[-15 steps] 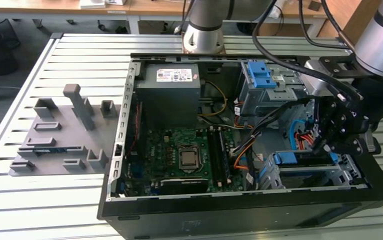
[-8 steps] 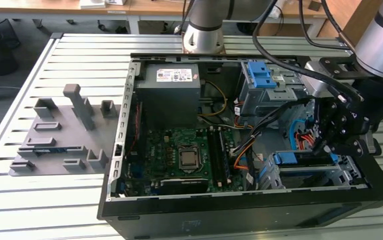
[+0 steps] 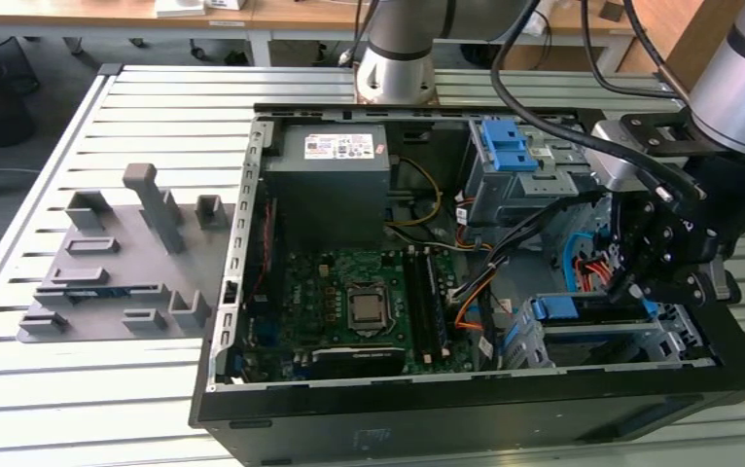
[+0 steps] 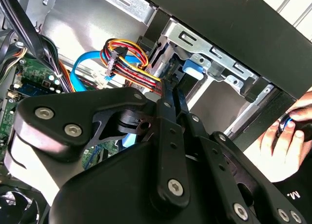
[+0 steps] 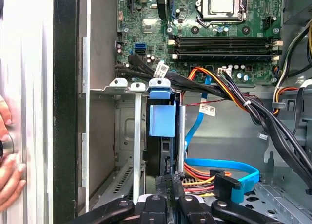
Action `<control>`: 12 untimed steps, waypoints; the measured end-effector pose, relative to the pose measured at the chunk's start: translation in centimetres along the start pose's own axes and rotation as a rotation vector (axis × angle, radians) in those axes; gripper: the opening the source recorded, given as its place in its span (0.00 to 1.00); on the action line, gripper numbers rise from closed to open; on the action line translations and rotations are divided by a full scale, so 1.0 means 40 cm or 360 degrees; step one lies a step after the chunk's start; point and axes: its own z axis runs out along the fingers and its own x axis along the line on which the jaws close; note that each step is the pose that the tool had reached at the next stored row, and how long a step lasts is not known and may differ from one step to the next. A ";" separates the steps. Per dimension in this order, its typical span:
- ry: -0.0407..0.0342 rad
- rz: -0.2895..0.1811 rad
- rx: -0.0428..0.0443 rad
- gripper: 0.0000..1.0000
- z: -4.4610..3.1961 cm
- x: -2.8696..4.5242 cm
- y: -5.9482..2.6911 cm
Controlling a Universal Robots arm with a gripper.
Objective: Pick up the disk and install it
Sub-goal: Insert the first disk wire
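The disk [image 3: 565,309] stands on edge in the metal drive cage [image 3: 606,341] at the front corner of the open computer case, on the exterior view's right. Its blue carrier frame [image 5: 162,118] tops the slot in the first wrist view, and a blue corner [image 4: 193,68] shows in the second wrist view. My gripper [image 3: 621,290] hangs just over the disk's cable-side end. The black fingers [image 4: 168,95] lie close together with something most likely held between them, and their tips [image 5: 171,181] sit at the disk's end. Whether they touch it I cannot tell.
A person's hand [image 4: 287,136] is over the table, clear of the case's outer wall, holding a small dark thing. Bundled power cables [image 5: 229,95] and a blue data cable [image 5: 229,166] lie close to the slot. The grey power supply [image 3: 334,175], motherboard [image 3: 360,302] and a grey fixture [image 3: 126,263] lie further off.
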 end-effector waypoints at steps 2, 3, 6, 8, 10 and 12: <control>0.0000 0.0000 0.0000 0.16 0.000 0.000 0.000; 0.0000 0.0000 0.0000 0.16 0.000 0.000 0.000; -0.0001 0.0000 0.0000 0.16 0.000 0.000 0.000; -0.0001 0.0000 0.0000 0.16 -0.003 0.000 0.000; -0.0001 0.0000 0.0000 0.16 -0.004 0.000 0.000; 0.0000 0.0000 0.0000 0.16 -0.004 0.000 0.000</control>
